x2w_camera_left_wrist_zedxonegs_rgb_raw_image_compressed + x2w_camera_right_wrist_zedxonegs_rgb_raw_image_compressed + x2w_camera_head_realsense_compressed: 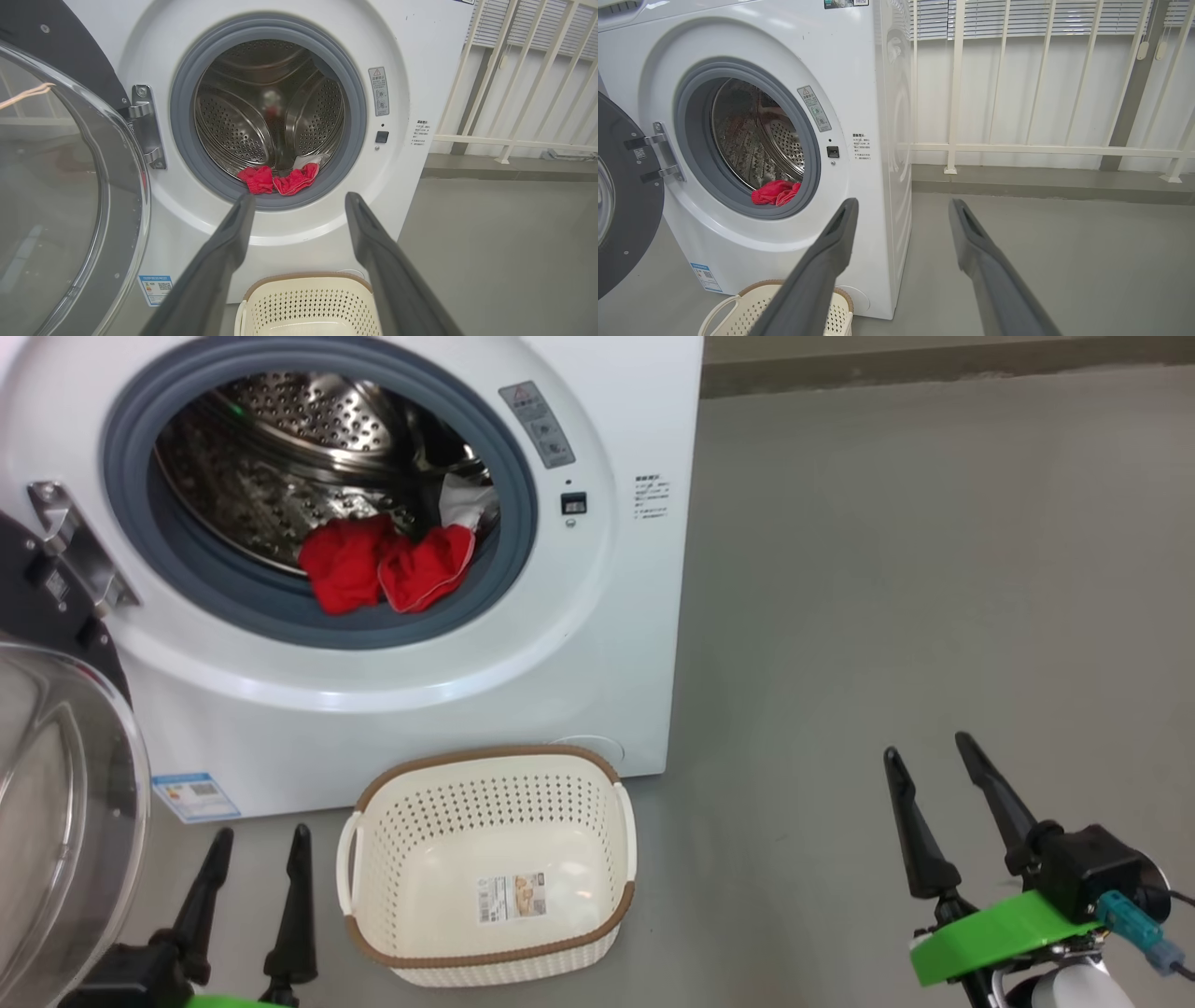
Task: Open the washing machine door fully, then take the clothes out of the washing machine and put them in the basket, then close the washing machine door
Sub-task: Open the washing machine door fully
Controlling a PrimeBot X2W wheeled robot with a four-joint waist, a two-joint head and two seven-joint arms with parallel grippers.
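**A:** Where are the clothes (387, 565)?

**B:** Inside the one washing machine (420, 709), low in the steel drum (280, 448), at about 5 o'clock of the round opening. I count two red bunches, side by side and touching, lapping onto the grey rubber ring (516, 532). One scrap of white fabric lies just behind them.

**A:** And the washing machine door (56, 775)?

**B:** One door, swung open on its metal hinge (75, 546), which sits at 9 o'clock of the opening. Its black rim and clear glass bowl stand at 8 o'clock in the head view.

**A:** The basket?

**B:** One basket (485, 754), upright on the grey floor (887, 569), at 6 o'clock of the machine and just in front of it. Whether it touches the front panel I cannot tell. One paper label (512, 898) lies on its bottom. One blue sticker (191, 796) is on the machine's front, at 7 o'clock of the opening.

**A:** The claws?

**B:** Two. The left claw (262, 833) is at 7 o'clock in the head view, between the door and the basket, its two dark fingers spread apart and gripping nothing. The right claw (926, 747) is at 4 o'clock, well apart from the machine over bare floor, its two fingers also spread with nothing between them.

**A:** Beyond that?

**B:** One white railing (1041, 149), at 3 o'clock of the machine in the right wrist view.
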